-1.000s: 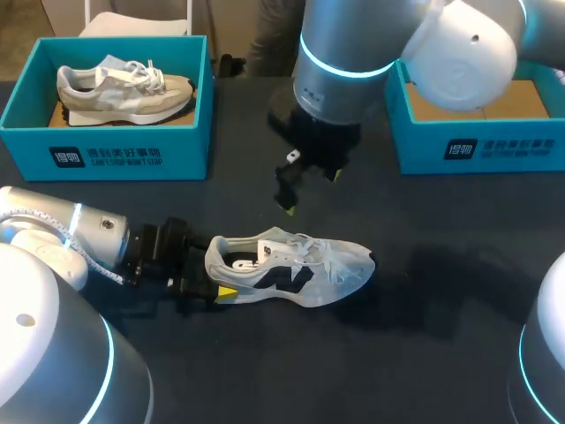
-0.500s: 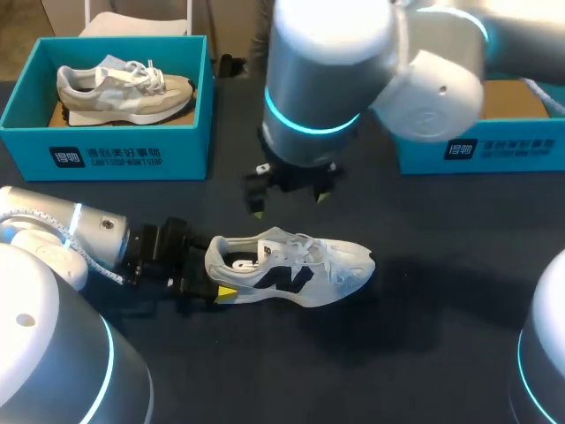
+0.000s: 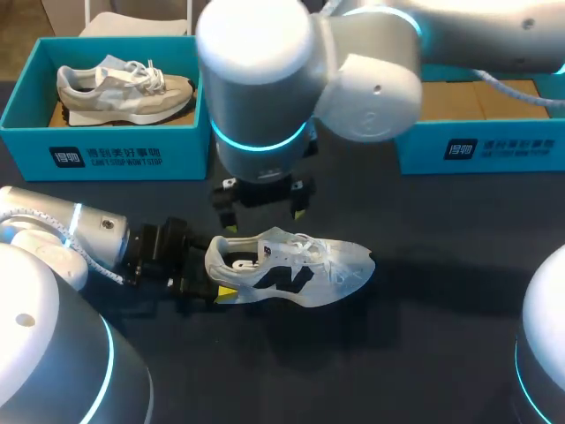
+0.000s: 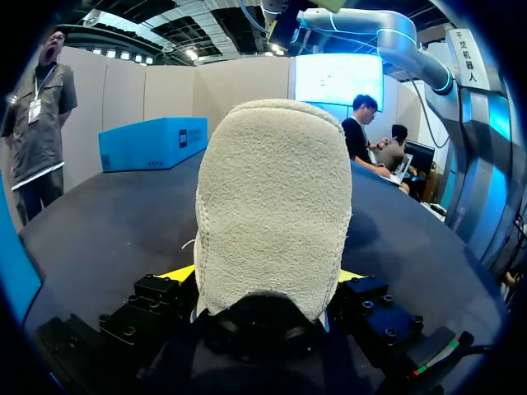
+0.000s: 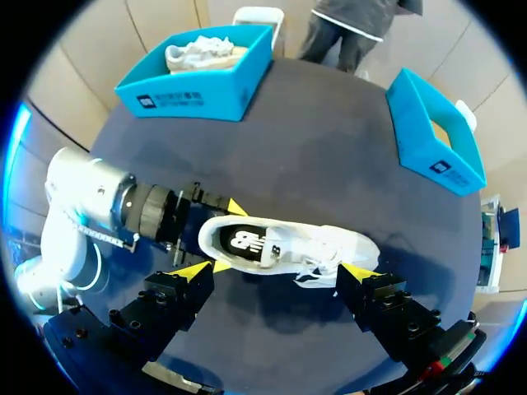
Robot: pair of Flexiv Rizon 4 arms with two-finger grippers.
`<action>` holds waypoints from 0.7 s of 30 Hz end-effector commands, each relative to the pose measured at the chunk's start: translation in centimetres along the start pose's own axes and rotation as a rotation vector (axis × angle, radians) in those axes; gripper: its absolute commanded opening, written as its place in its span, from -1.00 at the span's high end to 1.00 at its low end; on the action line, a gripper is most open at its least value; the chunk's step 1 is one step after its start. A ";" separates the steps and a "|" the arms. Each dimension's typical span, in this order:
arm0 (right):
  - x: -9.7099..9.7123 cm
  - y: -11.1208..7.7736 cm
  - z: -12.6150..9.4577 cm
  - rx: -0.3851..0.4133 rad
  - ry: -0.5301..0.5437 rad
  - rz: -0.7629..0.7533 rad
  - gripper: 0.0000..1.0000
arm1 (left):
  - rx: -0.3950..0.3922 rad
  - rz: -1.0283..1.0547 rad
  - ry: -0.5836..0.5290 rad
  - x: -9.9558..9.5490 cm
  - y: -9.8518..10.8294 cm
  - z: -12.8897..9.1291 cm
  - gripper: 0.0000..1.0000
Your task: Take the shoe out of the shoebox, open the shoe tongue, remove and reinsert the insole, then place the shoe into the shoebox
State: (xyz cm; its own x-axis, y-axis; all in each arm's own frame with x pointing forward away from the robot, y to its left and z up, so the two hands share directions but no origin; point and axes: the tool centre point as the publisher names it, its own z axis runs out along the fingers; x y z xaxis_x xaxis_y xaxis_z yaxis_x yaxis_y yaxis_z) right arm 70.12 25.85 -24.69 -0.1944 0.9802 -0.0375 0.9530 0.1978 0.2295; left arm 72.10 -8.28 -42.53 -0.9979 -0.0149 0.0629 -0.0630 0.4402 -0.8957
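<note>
A white mesh shoe (image 3: 300, 265) sits upright on the dark table, toe pointing right. My left gripper (image 3: 214, 284) is shut on its heel; in the left wrist view the pale heel (image 4: 272, 197) fills the gap between the yellow tips of the left gripper (image 4: 263, 276). My right gripper (image 3: 262, 215) hangs open just above the shoe's heel opening. In the right wrist view the shoe (image 5: 305, 247) lies under the right gripper (image 5: 274, 271), its dark insole (image 5: 243, 243) showing, with the left gripper (image 5: 224, 236) on the heel.
An open blue shoebox (image 3: 477, 146) with only cardboard in it stands at the back right. A second blue box (image 3: 106, 150) at the back left holds a beige shoe (image 3: 124, 88). My right arm's bulk hangs over the table's middle.
My right arm has swung left and down from the table's middle to above the shoe's heel end, its gripper staying open. The left arm and the shoe have not moved.
</note>
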 end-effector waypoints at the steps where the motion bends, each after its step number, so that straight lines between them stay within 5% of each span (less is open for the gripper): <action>1: 1.9 0.2 2.3 0.019 -0.045 0.020 -1.00 | -0.004 0.000 0.001 -0.2 0.3 0.0 1.00; 10: 3.2 -0.2 4.7 0.042 -0.010 0.076 -1.00 | -0.004 0.000 0.001 -0.2 0.3 0.0 1.00; 21: 3.2 -0.4 4.6 0.024 -0.023 0.129 -1.00 | -0.004 0.000 0.001 -0.2 0.3 0.0 1.00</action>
State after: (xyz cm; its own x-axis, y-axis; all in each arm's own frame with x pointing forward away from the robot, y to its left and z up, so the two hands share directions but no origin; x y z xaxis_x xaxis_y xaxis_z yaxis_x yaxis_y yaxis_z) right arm 70.84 28.73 -29.38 -0.0949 0.9951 -0.0282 0.9760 0.0986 0.1943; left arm 72.10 -8.28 -42.52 -0.9979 -0.0148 0.0629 -0.0630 0.4402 -0.8957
